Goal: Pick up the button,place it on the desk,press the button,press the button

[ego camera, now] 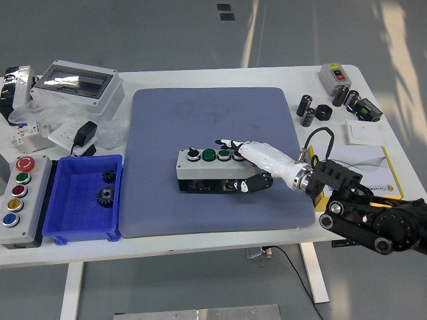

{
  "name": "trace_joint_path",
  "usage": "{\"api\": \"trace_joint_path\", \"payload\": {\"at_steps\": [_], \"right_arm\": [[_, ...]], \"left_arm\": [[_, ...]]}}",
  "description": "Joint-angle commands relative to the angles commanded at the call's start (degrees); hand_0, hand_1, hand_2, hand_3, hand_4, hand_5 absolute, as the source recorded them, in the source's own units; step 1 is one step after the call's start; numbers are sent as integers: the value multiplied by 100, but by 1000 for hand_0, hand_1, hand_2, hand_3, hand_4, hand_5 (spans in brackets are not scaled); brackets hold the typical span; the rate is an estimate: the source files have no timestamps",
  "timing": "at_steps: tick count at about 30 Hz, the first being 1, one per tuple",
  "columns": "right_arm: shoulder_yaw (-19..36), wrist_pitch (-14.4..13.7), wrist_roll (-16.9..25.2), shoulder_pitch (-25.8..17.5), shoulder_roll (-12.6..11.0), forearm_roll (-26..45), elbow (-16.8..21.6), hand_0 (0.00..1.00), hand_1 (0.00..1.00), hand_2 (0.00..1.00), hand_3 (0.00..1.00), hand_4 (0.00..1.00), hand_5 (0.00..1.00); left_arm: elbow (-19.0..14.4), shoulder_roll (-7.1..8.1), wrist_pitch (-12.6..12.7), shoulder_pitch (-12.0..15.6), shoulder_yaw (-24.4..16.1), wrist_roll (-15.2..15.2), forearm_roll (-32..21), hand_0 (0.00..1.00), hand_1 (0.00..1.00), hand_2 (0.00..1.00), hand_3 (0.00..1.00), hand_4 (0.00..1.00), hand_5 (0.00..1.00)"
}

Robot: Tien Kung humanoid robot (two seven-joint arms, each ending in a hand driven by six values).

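1. The button box, a grey unit with a row of round buttons on top, is near the middle of the blue mat on the white table.
2. The right hand reaches in from the lower right and spans the box's right end: white fingers lie over the top by the rightmost buttons, and the dark thumb curls against the front face.
3. Whether it is gripping the box, and whether the box is lifted clear of the mat, is hard to tell.
4. The blue bin left of the mat holds two dark gears.
5. A second control box with coloured buttons sits at the table's left edge.
6. Black cylinders stand just beyond the mat's far right corner.
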Motion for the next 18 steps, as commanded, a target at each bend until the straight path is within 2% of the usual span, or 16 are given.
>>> {"api": "trace_joint_path", "payload": {"at_steps": [6,12,16,18], "right_arm": [[69,19,4,-6,-15,-8,54,998,957,996,998,576,2],[228,163,7,-29,-109,151,244,998,958,996,998,587,2],[635,588,-102,-175,-383,649,692,998,958,996,998,587,2],[910,889,-277,-312,-611,1016,971,998,969,998,998,615,2]], "left_arm": [[0,0,-5,-5,-13,5,25,636,593,546,590,598,210],[0,0,-4,-8,-12,6,19,635,593,545,588,597,207],[0,-2,-2,-5,9,0,-16,635,593,545,588,597,207],[0,-4,2,0,25,-3,-46,635,594,542,587,596,206]]}}
